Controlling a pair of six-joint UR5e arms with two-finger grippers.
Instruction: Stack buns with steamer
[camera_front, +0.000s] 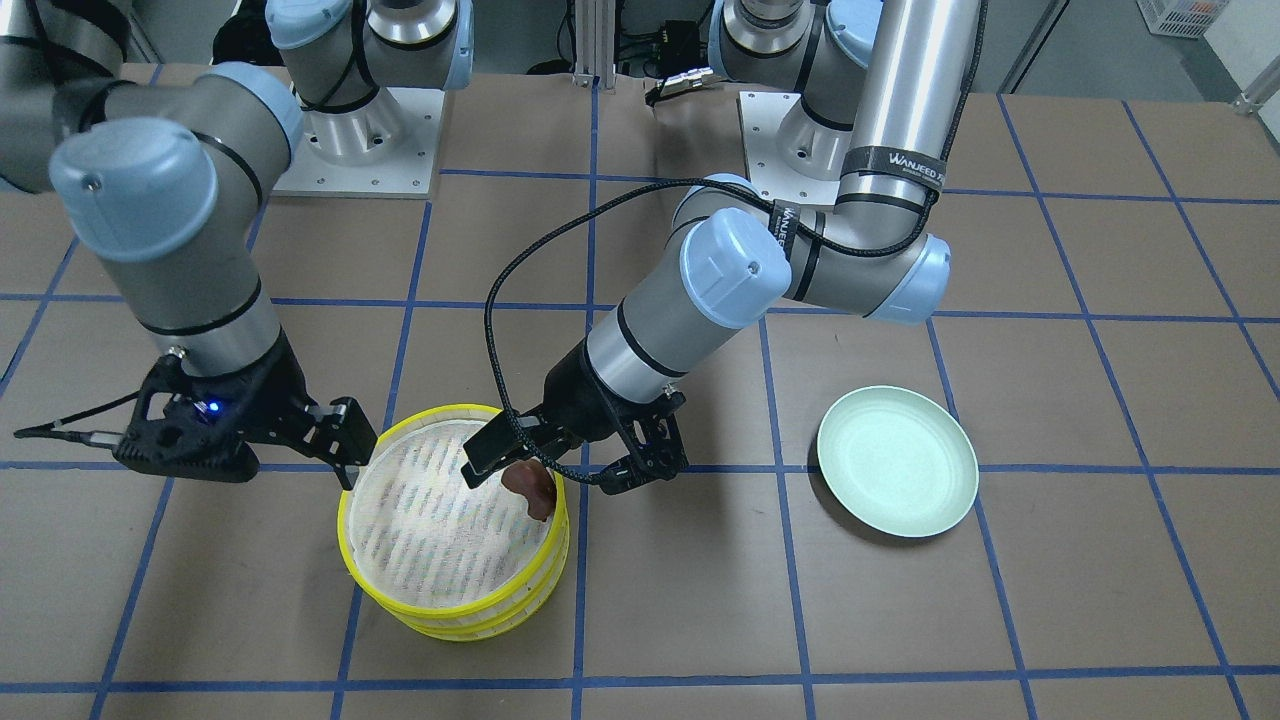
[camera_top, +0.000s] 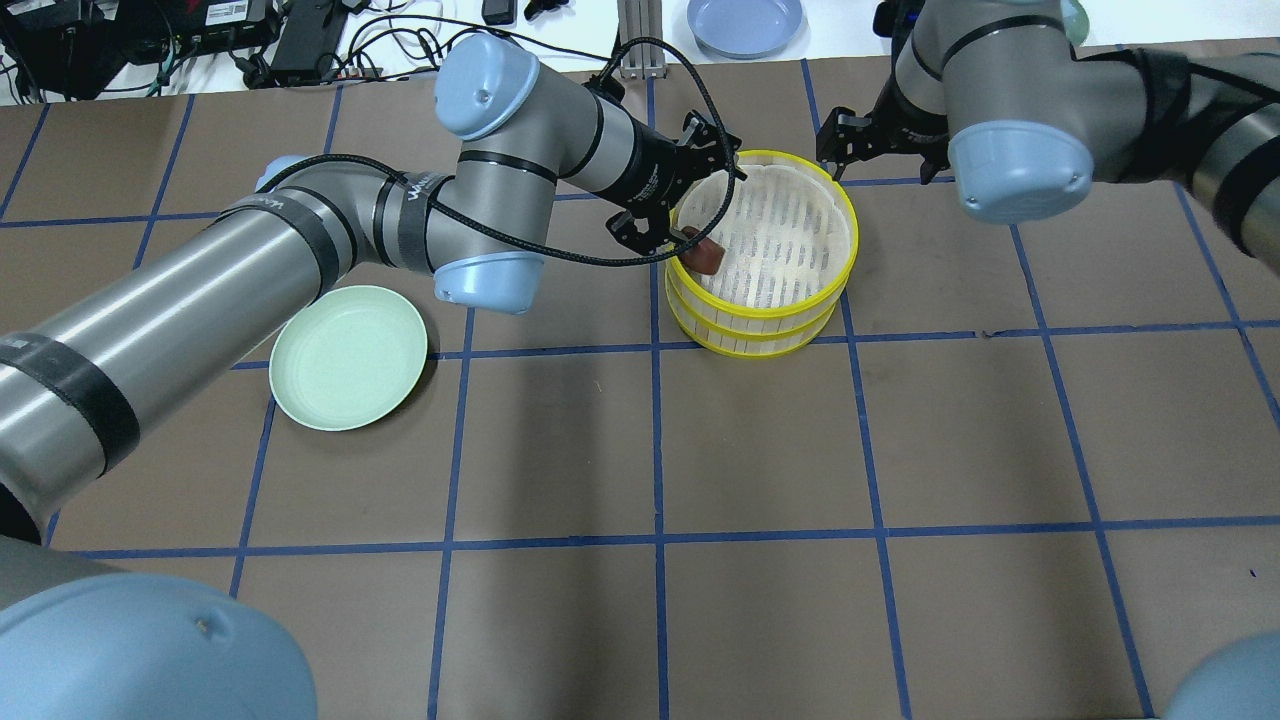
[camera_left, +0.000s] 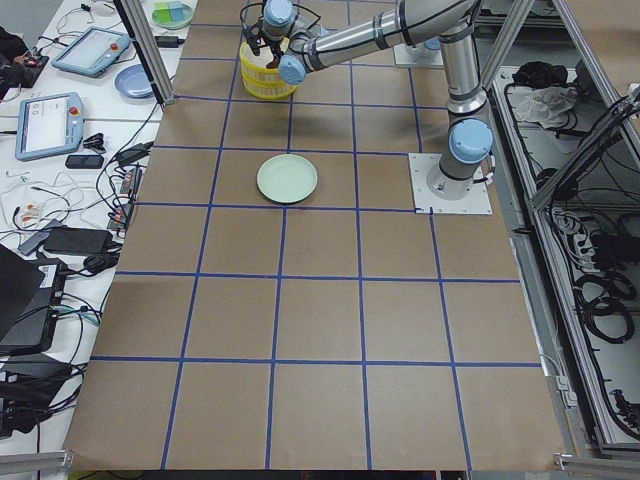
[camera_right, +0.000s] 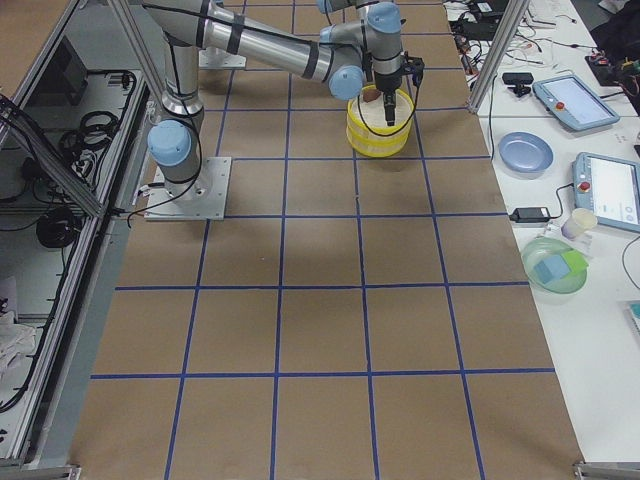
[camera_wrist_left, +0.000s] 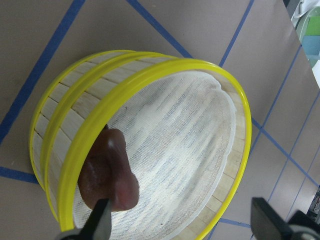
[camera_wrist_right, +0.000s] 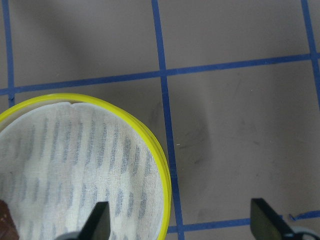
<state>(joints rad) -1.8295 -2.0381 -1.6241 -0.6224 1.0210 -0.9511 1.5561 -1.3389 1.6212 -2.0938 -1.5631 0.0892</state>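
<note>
Two steamer tiers (camera_front: 452, 603) with yellow rims stand stacked near the table's middle. The dark reddish-brown bun (camera_front: 530, 487) leans tilted against the top tier's rim, partly over the white mesh floor. In the left wrist view the bun (camera_wrist_left: 107, 175) lies by one fingertip, and the jaws stand wide apart. My left gripper (camera_front: 560, 468) is open, just above that rim. My right gripper (camera_front: 345, 440) is open and empty at the steamer's opposite edge (camera_wrist_right: 160, 155). The pale cream bun shows in no view.
A mint-green plate (camera_top: 348, 357) lies empty on the brown paper on my left side. A blue plate (camera_top: 745, 22) sits on the bench beyond the table's far edge, among cables. Both arm bases stand at the table's near edge.
</note>
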